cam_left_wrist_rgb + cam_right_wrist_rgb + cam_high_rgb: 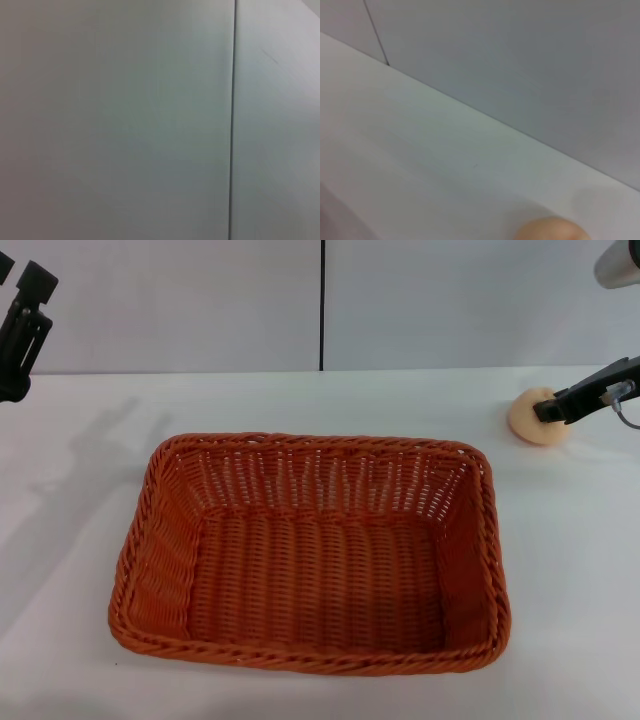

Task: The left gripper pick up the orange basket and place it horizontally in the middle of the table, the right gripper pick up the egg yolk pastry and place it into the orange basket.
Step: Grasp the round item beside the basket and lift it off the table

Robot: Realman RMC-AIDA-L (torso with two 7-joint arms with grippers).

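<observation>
The orange basket (310,555) lies lengthwise in the middle of the white table (90,440), empty, with its open side up. The egg yolk pastry (530,422) is a small pale bun on the table beyond the basket's far right corner; its top edge also shows in the right wrist view (551,230). My right gripper (548,408) reaches in from the right, its dark tip lying against the pastry. My left gripper (20,275) is raised at the far left, well away from the basket, open and holding nothing.
A grey wall with a dark vertical seam (322,305) stands behind the table. The left wrist view shows only that wall and seam (232,120). White tabletop surrounds the basket on all sides.
</observation>
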